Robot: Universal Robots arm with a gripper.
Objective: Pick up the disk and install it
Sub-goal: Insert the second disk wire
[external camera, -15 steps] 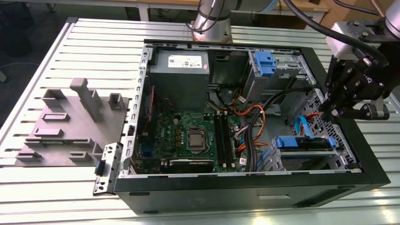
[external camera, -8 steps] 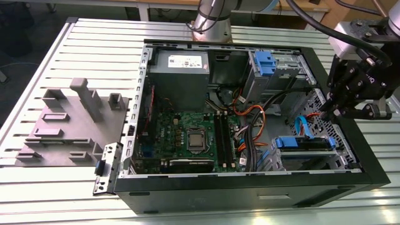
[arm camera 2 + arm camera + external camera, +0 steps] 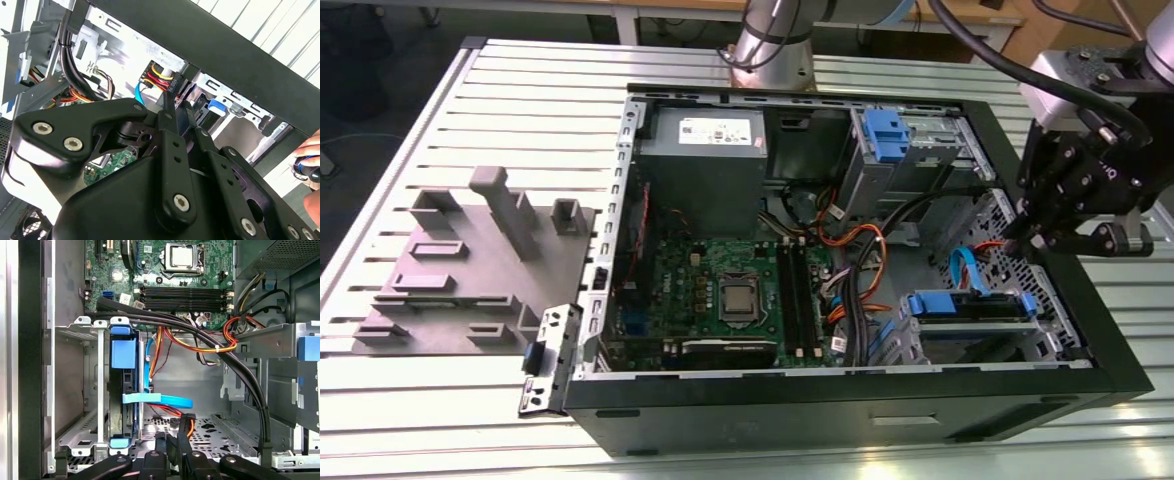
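The disk sits seated in the computer case's drive cage, just below the pincer, whose fingers are slightly open, gripping nothing.

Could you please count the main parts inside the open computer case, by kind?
Power supply: 1
Processor: 1
Blue drive fittings: 2, on the disk in the lower bay and in the upper bay
Total: 4

Matt black plastic claw, bare grey sheet-metal computer case, ribbed pale metal table.
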